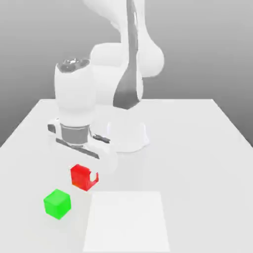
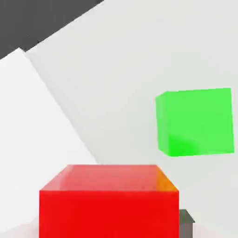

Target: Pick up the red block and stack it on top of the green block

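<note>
- Red marks the cube we are after: the red block (image 1: 80,177) sits between the fingertips of the gripper (image 1: 84,174), at the lower end of the white arm (image 1: 75,94).
- The jaws are closed on the red block, pinching it by two opposite sides; we judge that this grip leaves its underside free to settle on another cube.
- We see its upper face level with the hand in the hand view, which should help us set it down flat. Whether it has any clearance from the table (image 1: 197,163) we cannot tell.
- The green block (image 1: 57,203) stands on the table, apart from the red one and towards the exterior view's left. It rests flat on its base, so its top can serve as a seat.
- A pale square (image 1: 126,222) lies on the table, towards the exterior view's right of the green block; its purpose we cannot tell, and the task does not call on it.
- Our count: one red block, one green block, one pale square, one arm, one gripper.
- We take the step in hand to be the grasp, with the stacking not yet done. Next we would raise the red block well above the green one, carry it across, line up their faces and lower it gently; an off-centre release could tip it.
</note>
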Robot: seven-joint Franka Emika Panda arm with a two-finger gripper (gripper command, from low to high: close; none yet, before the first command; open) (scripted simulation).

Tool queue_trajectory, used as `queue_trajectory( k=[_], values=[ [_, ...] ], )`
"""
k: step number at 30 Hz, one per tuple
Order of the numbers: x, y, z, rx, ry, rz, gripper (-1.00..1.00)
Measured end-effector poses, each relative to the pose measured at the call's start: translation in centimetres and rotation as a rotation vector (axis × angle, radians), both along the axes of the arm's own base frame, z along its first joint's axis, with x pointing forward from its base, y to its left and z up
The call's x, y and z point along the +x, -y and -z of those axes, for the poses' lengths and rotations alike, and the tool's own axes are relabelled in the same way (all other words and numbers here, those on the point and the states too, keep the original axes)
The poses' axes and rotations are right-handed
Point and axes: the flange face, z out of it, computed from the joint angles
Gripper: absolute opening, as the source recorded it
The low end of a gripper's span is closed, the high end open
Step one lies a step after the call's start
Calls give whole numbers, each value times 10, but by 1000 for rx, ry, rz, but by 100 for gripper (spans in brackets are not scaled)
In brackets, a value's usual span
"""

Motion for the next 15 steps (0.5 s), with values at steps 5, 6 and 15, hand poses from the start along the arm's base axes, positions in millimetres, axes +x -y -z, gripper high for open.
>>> queue_trajectory(
  k=[5, 6, 15],
  values=[
    [1, 44, -11, 2, 1, 261, -100],
    [1, 50, -10, 3, 2, 295, -100],
    [3, 52, 45, 2, 2, 320, 100]
  ],
)
